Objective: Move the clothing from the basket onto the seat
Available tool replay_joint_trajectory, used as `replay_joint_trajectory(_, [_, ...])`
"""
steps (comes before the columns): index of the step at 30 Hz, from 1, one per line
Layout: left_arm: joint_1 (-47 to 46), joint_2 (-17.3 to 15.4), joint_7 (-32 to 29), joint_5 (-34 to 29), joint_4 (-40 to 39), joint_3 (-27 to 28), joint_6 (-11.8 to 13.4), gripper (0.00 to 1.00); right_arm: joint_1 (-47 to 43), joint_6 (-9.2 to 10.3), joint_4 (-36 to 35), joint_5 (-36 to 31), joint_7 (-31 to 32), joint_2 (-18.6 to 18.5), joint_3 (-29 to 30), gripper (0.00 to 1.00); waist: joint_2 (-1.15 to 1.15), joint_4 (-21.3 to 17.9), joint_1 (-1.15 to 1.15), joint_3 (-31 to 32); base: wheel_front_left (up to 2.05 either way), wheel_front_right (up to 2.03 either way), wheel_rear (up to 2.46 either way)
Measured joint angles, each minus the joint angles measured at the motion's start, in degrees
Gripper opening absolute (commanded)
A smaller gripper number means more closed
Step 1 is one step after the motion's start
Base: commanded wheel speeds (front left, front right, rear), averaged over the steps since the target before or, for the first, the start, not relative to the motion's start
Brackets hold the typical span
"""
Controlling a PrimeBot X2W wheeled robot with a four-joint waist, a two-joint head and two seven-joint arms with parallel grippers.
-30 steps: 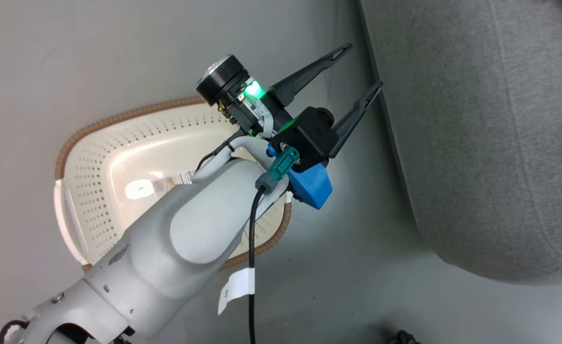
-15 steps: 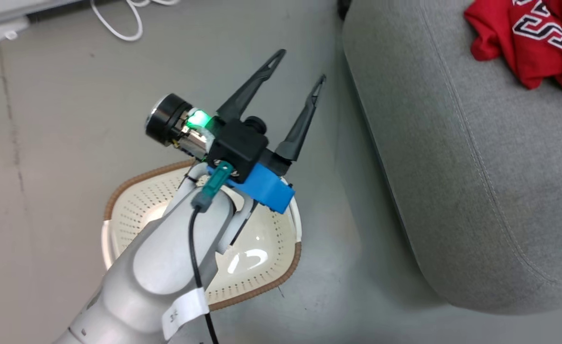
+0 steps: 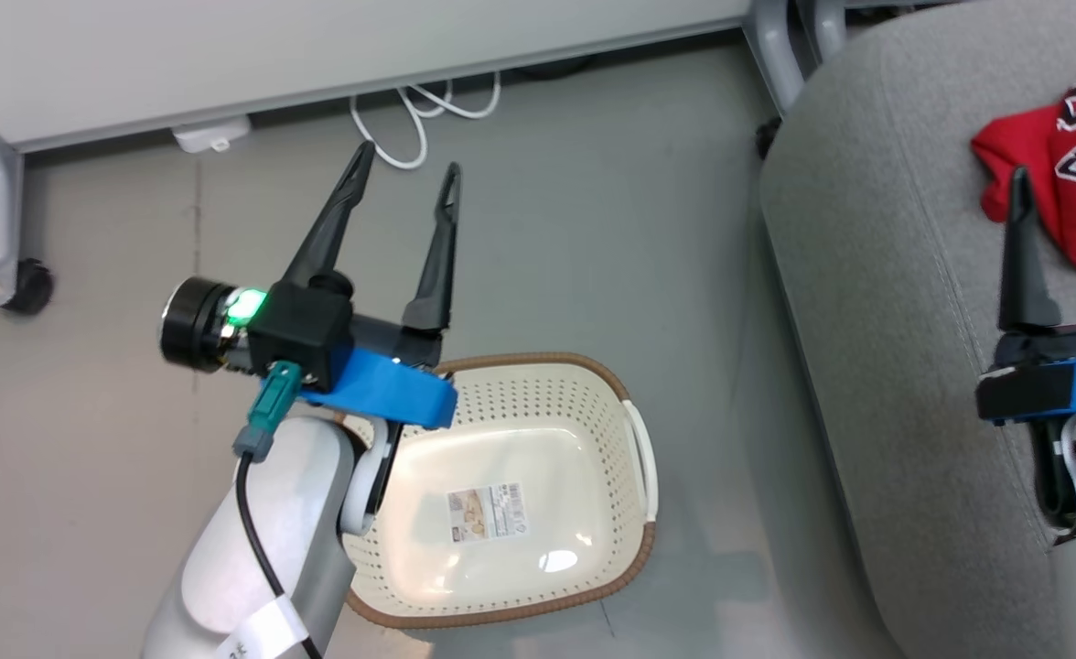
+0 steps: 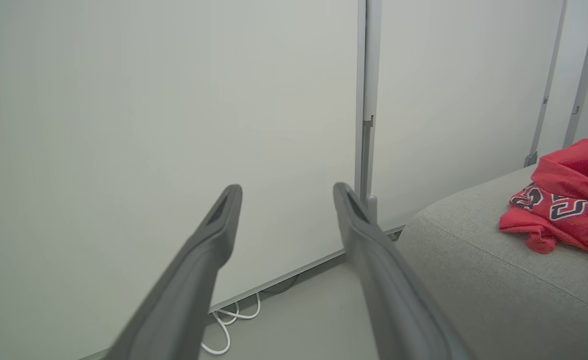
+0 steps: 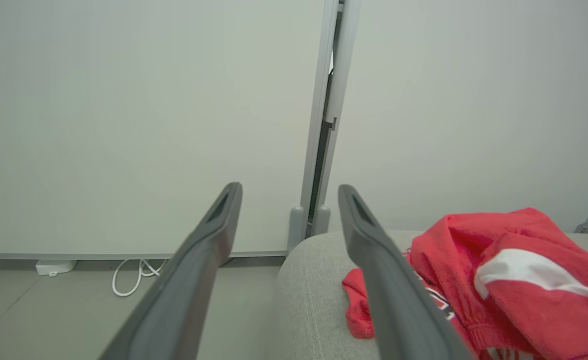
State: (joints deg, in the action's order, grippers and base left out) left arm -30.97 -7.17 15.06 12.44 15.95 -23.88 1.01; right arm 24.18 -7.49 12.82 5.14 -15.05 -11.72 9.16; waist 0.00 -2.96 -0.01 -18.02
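Cream-white basket (image 3: 593,430) on the floor (image 3: 593,229), near the left gripper (image 3: 407,157), fingers spread. Right gripper (image 3: 1067,171), likewise spread, above the grey seat (image 3: 876,275); red clothing (image 3: 1000,146) heaped on the seat beyond. White wall panel (image 3: 318,46) behind.

Head camera looks down; 2 wrist cameras face the wall (image 4: 174,100) (roughly level); all share the seat (image 3: 876,302).

No complete text was legible. The clothing (image 3: 1073,215), lying to the right of the basket (image 3: 547,403), bore black-and-white block lettering, folded and only partly shown. A printed sticker (image 3: 486,513) on the basket floor was too small to read.
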Motion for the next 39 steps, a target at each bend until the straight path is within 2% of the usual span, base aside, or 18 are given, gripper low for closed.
replay_joint_trajectory(7, [5.7,0.89,0.0,-1.65,-0.94,6.48,-0.59,1.0,-1.08,0.0,0.38,0.4,0.0,1.68,-4.59,1.0,0.0,3.46,0.0,3.95,0.0,0.0,0.0])
replay_joint_trajectory(15, [11.95,1.98,0.01,-3.55,-2.0,12.02,-1.79,1.0,-4.41,0.0,0.32,1.08,0.0,4.54,-6.76,1.0,0.0,5.6,0.0,7.94,0.0,0.0,0.0])
replay_joint_trajectory(27, [21.01,3.71,0.0,-4.93,-5.06,17.41,-3.67,1.0,-12.72,0.0,-0.12,1.98,0.0,6.9,-6.47,1.0,0.0,5.95,0.0,12.76,0.0,0.0,0.0])
replay_joint_trajectory(39, [26.27,4.15,0.0,-5.31,-5.37,19.78,-5.09,1.0,-18.87,0.0,-0.22,2.18,0.0,8.12,-4.46,1.0,0.0,6.05,0.0,15.92,0.0,0.0,0.0])
